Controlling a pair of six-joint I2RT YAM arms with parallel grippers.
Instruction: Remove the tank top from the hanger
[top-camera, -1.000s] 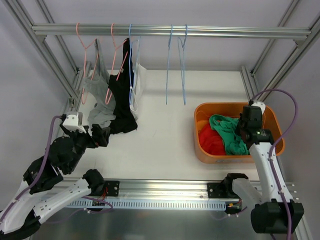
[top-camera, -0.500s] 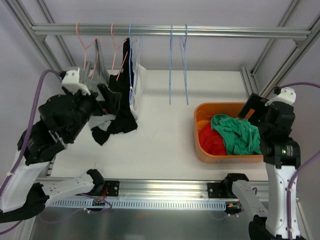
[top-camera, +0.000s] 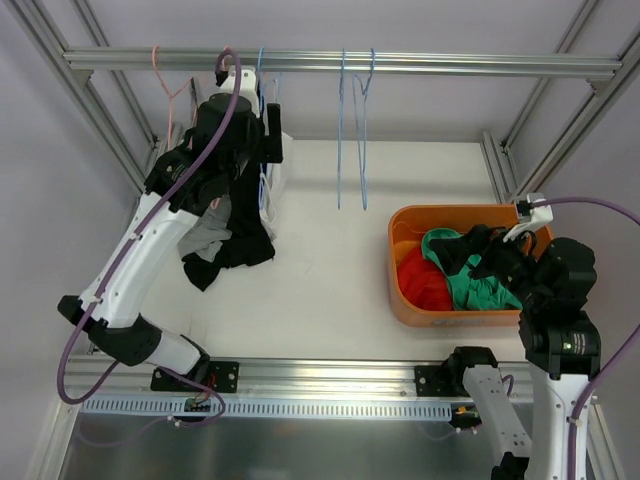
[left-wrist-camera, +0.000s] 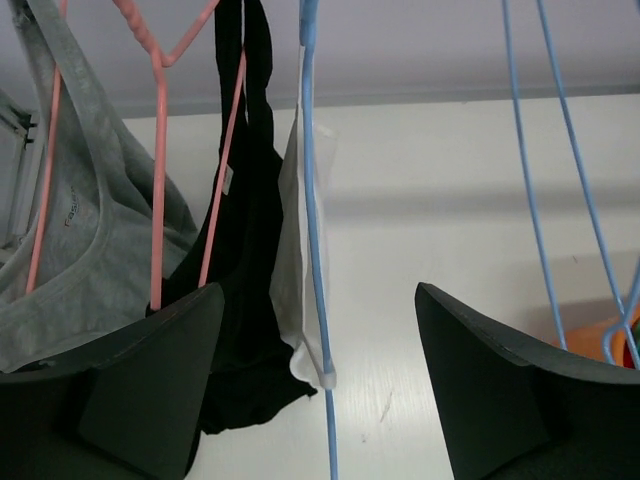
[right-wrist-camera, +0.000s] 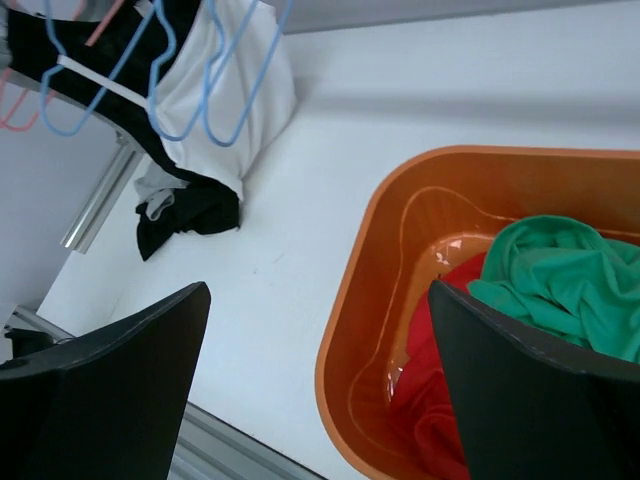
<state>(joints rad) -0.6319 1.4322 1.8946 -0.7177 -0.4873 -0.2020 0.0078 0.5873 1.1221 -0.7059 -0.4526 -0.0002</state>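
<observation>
Three tank tops hang from the rail (top-camera: 340, 62): a grey one (left-wrist-camera: 100, 260) and a black one (left-wrist-camera: 250, 230) on pink hangers (left-wrist-camera: 158, 150), and a white one (left-wrist-camera: 290, 270) on a blue hanger (left-wrist-camera: 312, 200). My left gripper (left-wrist-camera: 318, 300) is raised close to the rail (top-camera: 262, 140) and stands open. The blue hanger's wire and the white top's edge hang between its jaws, touching neither. My right gripper (right-wrist-camera: 318, 290) is open and holds nothing. It hovers over the orange basket (top-camera: 400, 300).
Two bare blue hangers (top-camera: 352, 130) hang right of the white top. The basket (right-wrist-camera: 350, 330) holds a green garment (top-camera: 480, 285) and a red one (top-camera: 425, 280). The black top's hem (top-camera: 245, 250) and the grey top's hem (top-camera: 205, 235) trail on the white table. Frame posts stand at both sides.
My left arm has swung up from the table's left side to the rail beside the black and white tops. My right gripper has pulled back off the green garment, which now lies in the basket.
</observation>
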